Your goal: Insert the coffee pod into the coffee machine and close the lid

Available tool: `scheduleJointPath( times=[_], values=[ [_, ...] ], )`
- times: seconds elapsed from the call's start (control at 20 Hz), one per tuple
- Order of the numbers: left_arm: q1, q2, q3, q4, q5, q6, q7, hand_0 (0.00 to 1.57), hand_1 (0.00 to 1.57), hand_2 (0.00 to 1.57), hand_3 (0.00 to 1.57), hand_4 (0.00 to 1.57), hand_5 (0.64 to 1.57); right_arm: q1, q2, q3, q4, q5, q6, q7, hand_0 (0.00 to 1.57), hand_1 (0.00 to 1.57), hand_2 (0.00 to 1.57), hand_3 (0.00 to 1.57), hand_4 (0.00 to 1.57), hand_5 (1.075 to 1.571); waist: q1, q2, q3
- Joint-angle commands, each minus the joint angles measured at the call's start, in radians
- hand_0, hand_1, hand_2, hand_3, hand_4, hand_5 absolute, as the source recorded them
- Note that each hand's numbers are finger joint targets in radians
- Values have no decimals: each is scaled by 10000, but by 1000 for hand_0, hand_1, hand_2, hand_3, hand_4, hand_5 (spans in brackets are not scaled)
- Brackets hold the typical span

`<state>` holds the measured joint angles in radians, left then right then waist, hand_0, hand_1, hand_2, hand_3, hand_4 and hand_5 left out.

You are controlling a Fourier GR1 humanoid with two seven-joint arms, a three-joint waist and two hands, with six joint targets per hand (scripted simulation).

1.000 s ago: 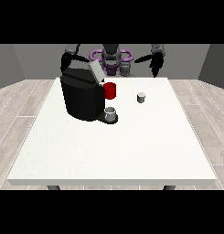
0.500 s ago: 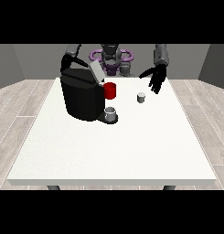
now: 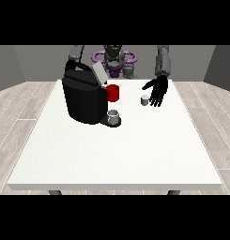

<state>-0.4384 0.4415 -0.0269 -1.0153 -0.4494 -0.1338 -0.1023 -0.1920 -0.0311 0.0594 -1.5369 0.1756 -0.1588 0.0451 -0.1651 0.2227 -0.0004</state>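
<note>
A black coffee machine (image 3: 84,99) stands on the white table (image 3: 116,150) at the view's left, its grey lid (image 3: 99,73) tilted up and open. A red part (image 3: 113,93) sticks out at its front, and a small grey cup (image 3: 113,116) sits on its drip base. The small grey coffee pod (image 3: 144,100) stands on the table to the right of the machine. The hand at the view's right (image 3: 158,90) hangs just right of the pod with fingers spread and pointing down, open and holding nothing. The other hand is partly hidden behind the machine.
The robot's torso (image 3: 114,60) is behind the table's far edge. The arm at the view's left (image 3: 76,53) reaches down behind the machine. Wide bare table surface lies in front of the machine and pod.
The hand at the view's right has come down and forward from beyond the table's far edge to just beside the pod. The machine, lid and pod have not moved.
</note>
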Motion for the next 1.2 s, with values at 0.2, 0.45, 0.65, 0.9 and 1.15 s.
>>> scheduleJointPath(
  times=[0.2,0.45,0.65,0.9,1.15],
  values=[
    [-563,-734,-843,386,-1789,1519,-155,839,839,918,756,298,1571,-531,276,-386,1415,-98,-341,-255,0,0,0,0,0,1571,539,19,6],
    [-1386,-612,-1134,953,-2654,1535,107,941,941,1039,871,429,1571,-931,-235,-527,1942,-204,241,-721,0,0,0,0,0,1571,192,458,10],
    [-796,-290,-1338,1950,-3224,1454,-547,826,826,998,857,340,1571,-287,-15,-165,1628,-121,226,-564,0,0,0,0,0,1571,106,-41,4],
    [-1496,-502,-1612,2346,-3773,626,-3,748,748,941,809,373,1571,-503,205,-238,2407,-292,343,-988,0,0,0,0,0,1571,166,-167,6],
    [-1519,-923,-1414,3200,-4177,1351,-500,870,870,1021,921,413,1571,-516,202,-256,2336,-358,226,-978,0,0,0,0,0,1571,95,-177,3]
  ],
)
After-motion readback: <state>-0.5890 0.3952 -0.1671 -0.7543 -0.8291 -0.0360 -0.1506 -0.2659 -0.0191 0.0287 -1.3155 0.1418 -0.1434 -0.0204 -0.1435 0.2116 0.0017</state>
